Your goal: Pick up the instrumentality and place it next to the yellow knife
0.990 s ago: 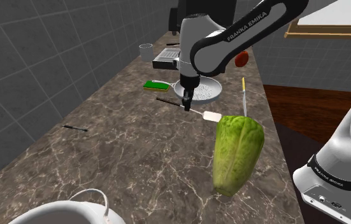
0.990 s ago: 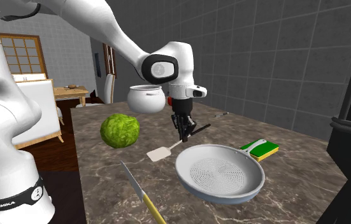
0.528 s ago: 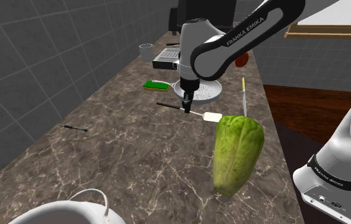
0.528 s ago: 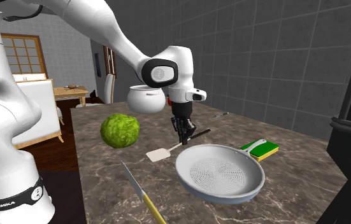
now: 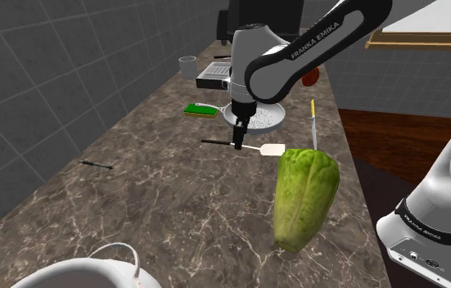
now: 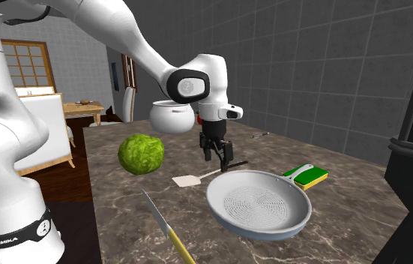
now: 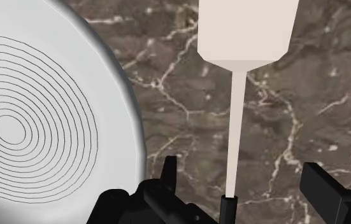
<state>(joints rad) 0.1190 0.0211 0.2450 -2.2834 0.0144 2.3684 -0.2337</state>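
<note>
Black gripper (image 5: 238, 140) hangs low over a marble-patterned counter (image 5: 166, 188), its fingers spread wide either side of a spatula (image 5: 271, 150) and touching neither side of its thin neck. The spatula lies flat on the stone, pale blade toward a head of lettuce (image 5: 305, 196), dark handle pointing the other way. A grey pan (image 5: 266, 119) sits just beside it, and the yellow-handled knife (image 5: 313, 123) lies near the counter's edge, on the shoulder view's right of the pan

Brown marbled counter (image 5: 174, 188) with spatula (image 5: 272, 149), pan (image 6: 257, 202), sponge (image 5: 200, 110), lettuce (image 5: 305, 196), yellow knife (image 6: 169, 229), pot (image 6: 172, 116)
</note>
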